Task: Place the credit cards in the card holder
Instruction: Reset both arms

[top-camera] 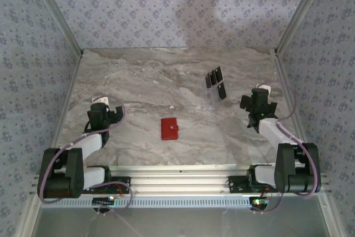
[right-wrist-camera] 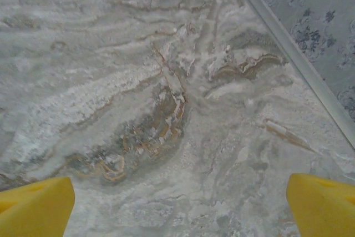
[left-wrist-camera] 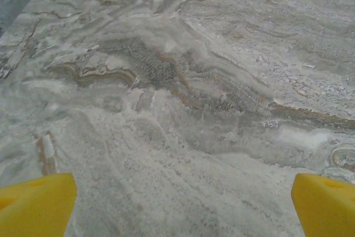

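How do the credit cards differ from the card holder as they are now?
The credit cards are black with pale marks; the card holder is red. The cards are several, close together; the holder is one closed case. The cards stand in a clear rack farther back and to the right; the holder lies nearer, around the middle of the table. Both are small and flat, but only the holder lies on the table.

**Red card holder (top-camera: 170,129) and black credit cards (top-camera: 216,84) on a marble desk (top-camera: 133,87)**

The card holder, a small red case, lies flat and looks closed near the desk's middle. The credit cards, thin black rectangles with pale marks, stand clustered in a clear rack farther back and to the right, well apart from it.
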Controlling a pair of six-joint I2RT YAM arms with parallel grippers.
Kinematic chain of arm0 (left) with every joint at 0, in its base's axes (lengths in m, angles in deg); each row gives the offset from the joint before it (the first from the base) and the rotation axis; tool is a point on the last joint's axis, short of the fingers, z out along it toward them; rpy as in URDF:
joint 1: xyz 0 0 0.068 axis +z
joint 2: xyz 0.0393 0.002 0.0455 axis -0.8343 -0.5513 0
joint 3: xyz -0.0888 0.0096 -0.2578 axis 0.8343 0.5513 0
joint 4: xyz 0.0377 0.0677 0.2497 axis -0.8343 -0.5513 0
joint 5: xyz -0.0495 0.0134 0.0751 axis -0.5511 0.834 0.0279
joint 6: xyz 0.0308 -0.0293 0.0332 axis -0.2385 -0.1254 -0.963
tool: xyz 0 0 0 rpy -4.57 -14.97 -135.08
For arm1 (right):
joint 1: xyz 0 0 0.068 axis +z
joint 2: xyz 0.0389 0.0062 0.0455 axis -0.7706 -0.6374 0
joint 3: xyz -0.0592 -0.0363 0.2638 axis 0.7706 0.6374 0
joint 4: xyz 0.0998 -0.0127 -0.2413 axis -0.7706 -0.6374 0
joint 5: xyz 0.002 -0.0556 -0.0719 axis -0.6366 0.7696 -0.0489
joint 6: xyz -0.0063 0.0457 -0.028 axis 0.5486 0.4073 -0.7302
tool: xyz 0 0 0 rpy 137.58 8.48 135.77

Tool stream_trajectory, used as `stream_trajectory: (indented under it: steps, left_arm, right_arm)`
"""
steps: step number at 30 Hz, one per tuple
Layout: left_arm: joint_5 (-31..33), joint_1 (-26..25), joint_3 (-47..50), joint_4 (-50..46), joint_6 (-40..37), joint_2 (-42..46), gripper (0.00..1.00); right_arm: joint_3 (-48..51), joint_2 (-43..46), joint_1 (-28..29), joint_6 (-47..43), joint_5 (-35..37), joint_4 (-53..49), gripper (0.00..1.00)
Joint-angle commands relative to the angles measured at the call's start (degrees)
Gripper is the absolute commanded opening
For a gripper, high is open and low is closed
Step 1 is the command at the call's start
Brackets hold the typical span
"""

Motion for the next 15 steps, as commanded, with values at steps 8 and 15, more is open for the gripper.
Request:
stream_trajectory:
  steps: [8,15]
  left_arm:
    - [-9.91,0.59,-5.69,11.26,-6.6,-7.29,1.0]
    - [-10.93,1.09,-1.04,28.27,-5.63,-15.78,1.0]
  right_arm:
    - [6.0,-5.77,-1.97,-5.81,-10.75,25.09,1.0]
    - [10.08,-11.89,-3.21,-5.87,-14.64,38.89,1.0]
